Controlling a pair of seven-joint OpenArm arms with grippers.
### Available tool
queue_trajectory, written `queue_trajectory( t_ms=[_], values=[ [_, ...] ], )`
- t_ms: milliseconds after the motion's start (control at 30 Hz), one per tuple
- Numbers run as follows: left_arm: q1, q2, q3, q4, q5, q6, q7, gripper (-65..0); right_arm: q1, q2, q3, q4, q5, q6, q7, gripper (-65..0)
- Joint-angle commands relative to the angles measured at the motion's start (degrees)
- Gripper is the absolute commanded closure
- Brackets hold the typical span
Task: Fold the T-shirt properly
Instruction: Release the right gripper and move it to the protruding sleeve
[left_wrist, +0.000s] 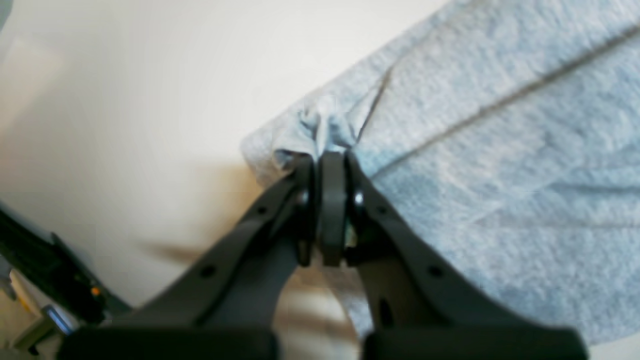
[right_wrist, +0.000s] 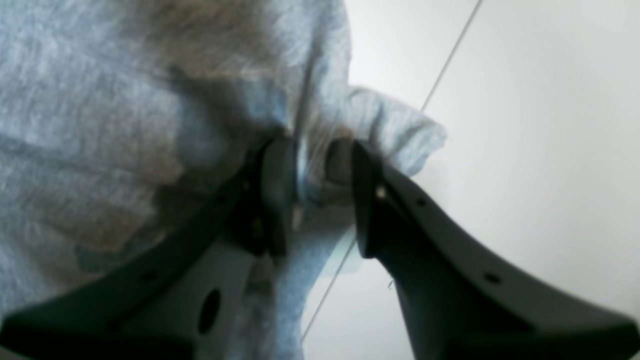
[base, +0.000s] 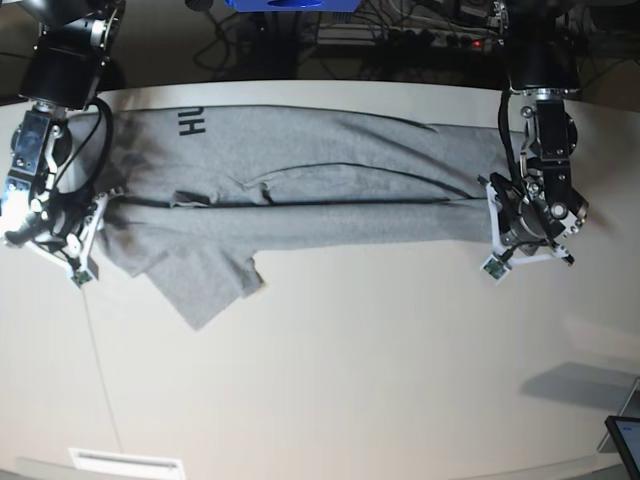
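Note:
The heather-grey T-shirt lies as a long band across the white table, black letters showing at its far left and a sleeve flap sticking out toward the front. At the band's right end, my left gripper is shut on a bunched corner of the T-shirt; the left gripper has its pads pressed together in the left wrist view. At the left end, my right gripper stands over the T-shirt. The right gripper has its jaws parted, with a fold of cloth loose between them.
A thin seam runs down the table near the right arm. Cables and a power strip lie behind the far edge. A screen corner sits at the front right, and a white vent at the front left.

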Motion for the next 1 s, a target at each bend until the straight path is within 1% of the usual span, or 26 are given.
queue_trajectory(
  t_ms=[0, 33, 100, 167, 200, 267, 400, 467, 533, 567, 600, 667, 733, 800, 867, 967],
  values=[
    [-1.1, -1.1, -0.4, 1.1, 0.9, 0.4, 0.1, -4.0, 1.2, 0.9, 0.3, 1.2, -0.1, -0.1, 0.2, -21.2],
    [-1.1, -1.2, -0.4, 1.1, 0.9, 0.4, 0.1, -7.7, 1.2, 0.9, 0.3, 1.2, -0.1, -0.1, 0.2, -22.5],
    [-1.0, -2.0, -0.3, 1.6, 0.9, 0.4, 0.1, -19.1, 1.3, 1.0, 0.3, 1.2, -0.1, -0.1, 0.5, -26.0],
    [-1.0, -2.1, -0.3, 3.1, 0.9, 0.4, 0.1, -29.7, 1.3, 1.0, 1.8, 1.2, -0.1, -0.1, 0.6, -27.6],
    [-1.0, -2.1, -0.2, 3.9, 0.9, 0.4, 0.1, -32.9, 1.3, 1.0, 2.5, 1.2, -0.1, -0.1, 0.6, -27.6],
    [-0.9, -2.2, -0.2, 5.2, 0.9, 0.4, 0.1, -37.3, 1.4, 1.0, 3.3, 1.2, -0.1, -0.1, 0.7, -27.6],
    [-1.4, -2.2, -0.7, 6.1, 0.9, 0.4, 0.2, -41.7, 1.9, 1.5, 4.1, 1.2, -0.1, -0.1, 0.7, -27.4],
    [-1.7, -2.2, -1.0, 6.0, 0.9, 0.4, 0.2, -47.2, 2.0, 1.6, 5.4, 1.5, -0.1, -0.1, 0.7, -27.6],
    [-1.9, -2.2, -1.2, 6.1, 0.9, 0.4, 0.2, -53.7, 2.3, 2.4, 6.0, 3.6, -0.1, -0.1, 0.7, -27.6],
    [-1.9, -2.2, -1.2, 6.1, 0.9, 0.4, 0.2, -55.6, 2.4, 2.8, 5.8, 5.0, -0.1, -0.1, 0.5, -27.6],
    [-1.9, -2.2, -1.2, 6.2, 0.9, 0.4, 0.2, -56.9, 2.6, 2.9, 5.8, 6.4, -0.1, -0.1, 0.1, -27.7],
    [-3.1, -2.2, -1.2, 6.1, 0.8, 0.4, 0.2, -57.1, 2.8, 3.1, 6.0, 8.7, -0.1, -0.1, 0.1, -27.7],
    [-3.8, -2.1, -1.3, 6.0, 0.7, 0.4, 0.2, -57.1, 3.3, 3.1, 5.8, 10.1, -0.1, -3.5, 0.1, -27.7],
    [-3.9, -1.9, -3.7, 6.1, 0.7, 0.4, 0.2, -57.1, 3.6, 3.1, 5.6, 10.3, -0.1, -4.7, 0.2, -27.9],
    [-5.0, -1.5, -6.4, 6.1, 0.7, 0.4, 0.2, -57.1, 5.0, 3.0, 2.4, 10.3, 0.1, -4.3, 0.4, -27.9],
    [-6.5, -0.7, -9.9, 5.8, 0.8, 0.4, 0.2, -57.1, 6.8, 2.8, -6.1, 10.3, 0.1, -2.8, 0.7, -27.7]
  ],
)
